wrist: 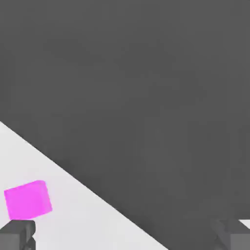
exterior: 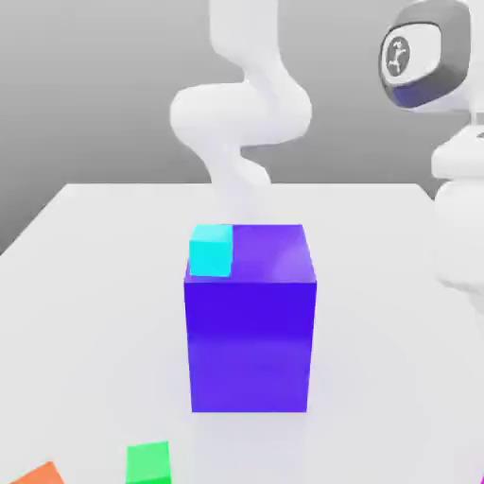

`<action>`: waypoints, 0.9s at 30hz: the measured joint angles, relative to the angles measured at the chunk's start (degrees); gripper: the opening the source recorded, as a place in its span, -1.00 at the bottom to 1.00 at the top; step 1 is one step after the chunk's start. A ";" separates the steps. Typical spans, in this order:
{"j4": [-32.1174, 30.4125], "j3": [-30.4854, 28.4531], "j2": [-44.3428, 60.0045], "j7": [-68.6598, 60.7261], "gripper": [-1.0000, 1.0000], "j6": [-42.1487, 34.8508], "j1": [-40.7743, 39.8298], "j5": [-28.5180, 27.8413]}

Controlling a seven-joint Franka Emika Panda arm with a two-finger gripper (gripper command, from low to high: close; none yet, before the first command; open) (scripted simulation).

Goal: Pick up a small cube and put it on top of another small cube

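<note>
A small cyan cube (exterior: 211, 250) sits on the top face of a big blue block (exterior: 250, 321), at the corner toward the exterior view's left. Near the front edge lie a small green cube (exterior: 148, 463) and, left of it, a small orange cube (exterior: 38, 475). In the hand view a small magenta cube (wrist: 28, 199) rests on the white table (wrist: 73, 215), close to one dark fingertip (wrist: 17, 234). My gripper (wrist: 126, 237) is open, its two fingers far apart with nothing between them.
The white arm (exterior: 248, 113) rises behind the big block, and more of its links (exterior: 463, 217) stand at the exterior view's right. The table's edge (wrist: 88, 188) runs diagonally through the hand view, with dark floor beyond.
</note>
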 joint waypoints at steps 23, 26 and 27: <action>3.77 1.09 21.04 -1.57 -1.00 5.46 6.56 -5.36; 1.11 -0.72 16.43 -1.20 -1.00 3.70 2.83 -2.84; 0.09 -1.78 15.31 -0.82 -1.00 3.67 1.35 -2.01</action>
